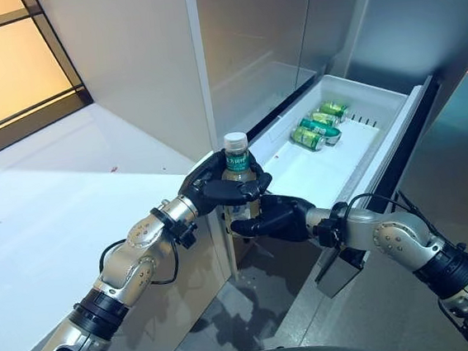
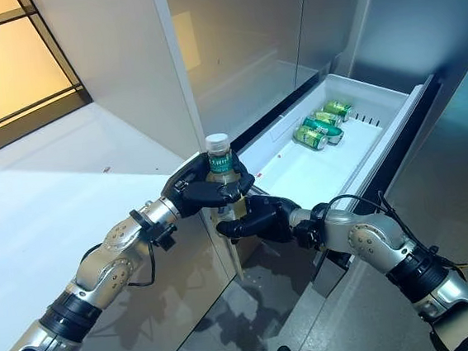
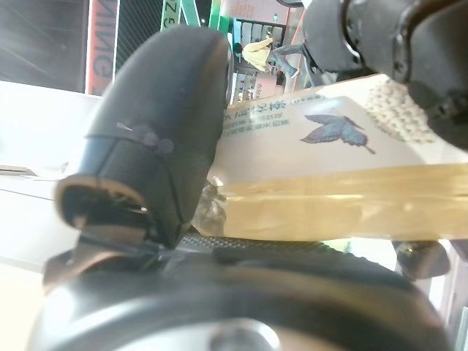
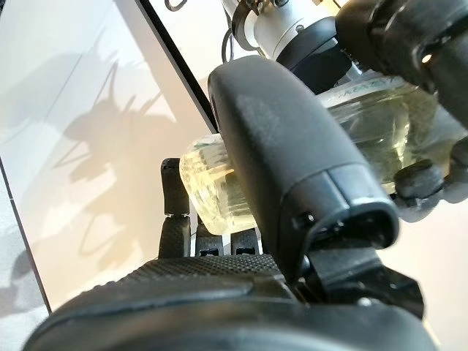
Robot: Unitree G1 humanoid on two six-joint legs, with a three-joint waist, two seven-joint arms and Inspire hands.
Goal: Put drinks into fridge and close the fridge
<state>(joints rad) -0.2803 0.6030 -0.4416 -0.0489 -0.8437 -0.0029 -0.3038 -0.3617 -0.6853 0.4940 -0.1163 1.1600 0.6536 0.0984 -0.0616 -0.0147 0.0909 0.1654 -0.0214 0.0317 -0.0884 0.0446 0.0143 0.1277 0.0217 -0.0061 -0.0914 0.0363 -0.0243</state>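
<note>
Eye views: bottle upright just short of the open fridge drawer, left hand curled round its top, right hand curled round its base. Wrist views: both thumbs across it; right grip looks shallow, probably. Early left release could tip it outside, away from the cans.
</note>
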